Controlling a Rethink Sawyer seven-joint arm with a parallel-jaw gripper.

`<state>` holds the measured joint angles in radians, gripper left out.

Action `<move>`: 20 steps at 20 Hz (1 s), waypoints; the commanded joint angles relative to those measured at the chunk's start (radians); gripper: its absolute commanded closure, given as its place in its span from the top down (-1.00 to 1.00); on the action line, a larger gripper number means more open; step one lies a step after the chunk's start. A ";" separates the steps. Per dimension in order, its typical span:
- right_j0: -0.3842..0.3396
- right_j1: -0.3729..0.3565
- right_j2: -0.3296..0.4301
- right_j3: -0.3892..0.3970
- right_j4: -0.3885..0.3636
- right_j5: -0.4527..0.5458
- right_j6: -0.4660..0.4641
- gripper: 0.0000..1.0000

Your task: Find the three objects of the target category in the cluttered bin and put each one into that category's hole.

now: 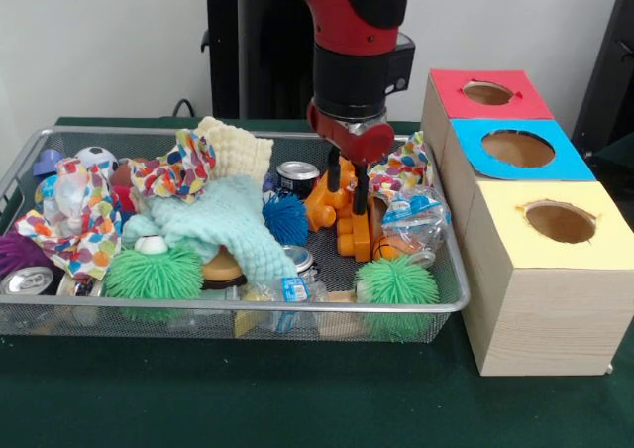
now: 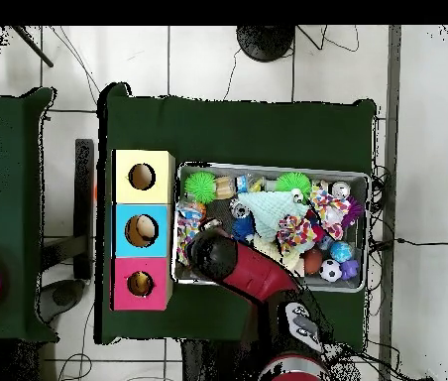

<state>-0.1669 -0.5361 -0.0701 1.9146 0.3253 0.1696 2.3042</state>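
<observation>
Mesh bin (image 1: 451, 299) crammed; fingers (image 1: 348, 185) astride orange toy (image 1: 342, 220).

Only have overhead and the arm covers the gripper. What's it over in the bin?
Observer: The gripper is down at an orange plastic block toy, towards the box end of the wire mesh bin.
Operator: Jaws?
Observer: Apart, one on each side of the toy's top. The toy sits in the clutter, not lifted.
Operator: Anything crowding it?
Observer: A crumpled clear plastic bottle with a blue label lies against the toy, on the side towards the wooden boxes.
</observation>
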 commanded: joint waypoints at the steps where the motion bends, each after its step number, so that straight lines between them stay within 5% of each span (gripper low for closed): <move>1: -0.007 0.033 0.132 0.094 0.127 -0.043 0.303 1.00; 8: -0.024 0.032 0.176 0.113 0.163 -0.056 0.296 1.00; 14: 0.001 0.132 0.077 -0.023 0.039 -0.025 0.104 1.00; 20: -0.079 0.178 0.137 -0.006 -0.010 -0.091 0.101 1.00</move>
<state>-0.1794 -0.5126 -0.0078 1.9593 0.3527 0.1680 2.3489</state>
